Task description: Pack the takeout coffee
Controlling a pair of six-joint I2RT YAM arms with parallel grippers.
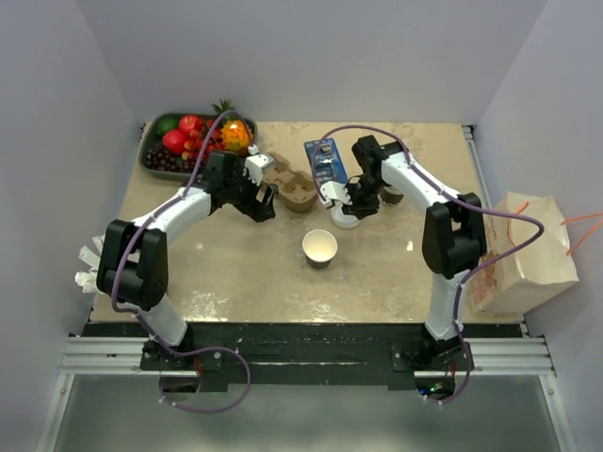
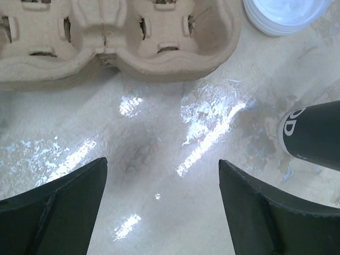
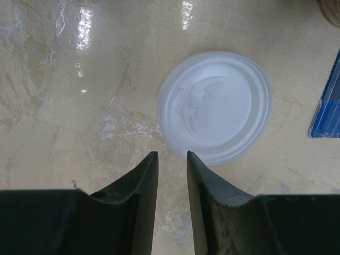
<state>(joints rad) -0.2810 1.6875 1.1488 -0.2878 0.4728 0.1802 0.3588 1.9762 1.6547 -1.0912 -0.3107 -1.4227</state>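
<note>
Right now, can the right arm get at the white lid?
Probably yes: the lid lies flat on the table just beyond the right end effector, with nothing in between.

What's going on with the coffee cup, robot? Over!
Left tool open over table by carrier. Right tool narrowly open, empty, at lid edge. Cup upright, lidless, mid-table. Nothing in the way.

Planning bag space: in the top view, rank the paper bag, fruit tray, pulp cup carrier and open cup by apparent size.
1. paper bag, clearly largest
2. fruit tray
3. pulp cup carrier
4. open cup, smallest
</note>
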